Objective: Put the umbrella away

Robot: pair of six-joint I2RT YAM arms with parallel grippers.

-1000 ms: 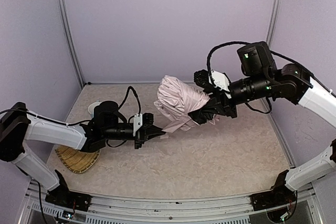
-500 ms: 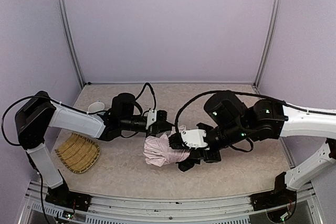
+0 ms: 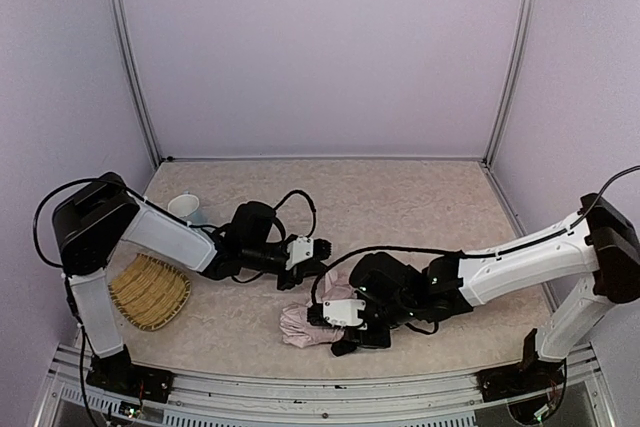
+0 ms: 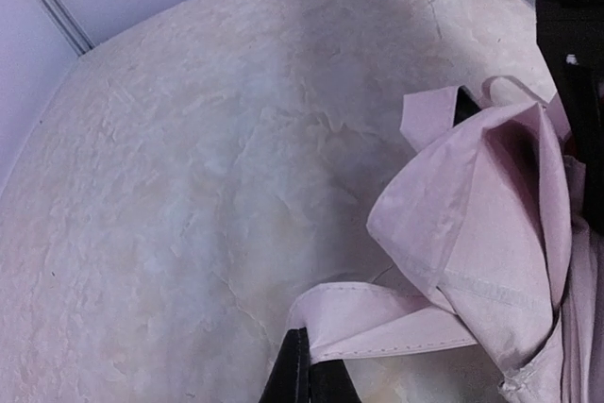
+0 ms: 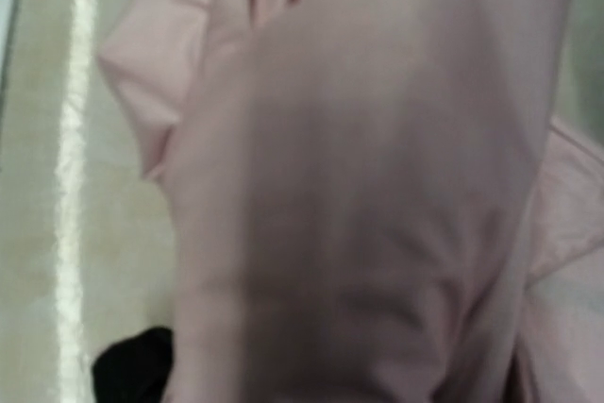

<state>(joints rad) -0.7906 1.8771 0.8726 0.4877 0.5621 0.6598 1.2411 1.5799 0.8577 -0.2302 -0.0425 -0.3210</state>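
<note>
Left wrist: pincer (image 4: pixel 307 372) tight, umbrella (image 4: pixel 477 233) perhaps.

Front centre is jammed: the crumpled umbrella (image 3: pixel 300 325) lies on the table (image 3: pixel 430 197). The left arm (image 3: pixel 170 237) crosses in from the left, and the right arm (image 3: pixel 520 260) runs low across the right front. Both meet at the fabric. A wicker basket (image 3: pixel 150 292) blocks front-left. A white cup (image 3: pixel 184 206) sits back-left, just beside the left arm. The back half and back-right corner are open up to the walls (image 3: pixel 320 47).
</note>
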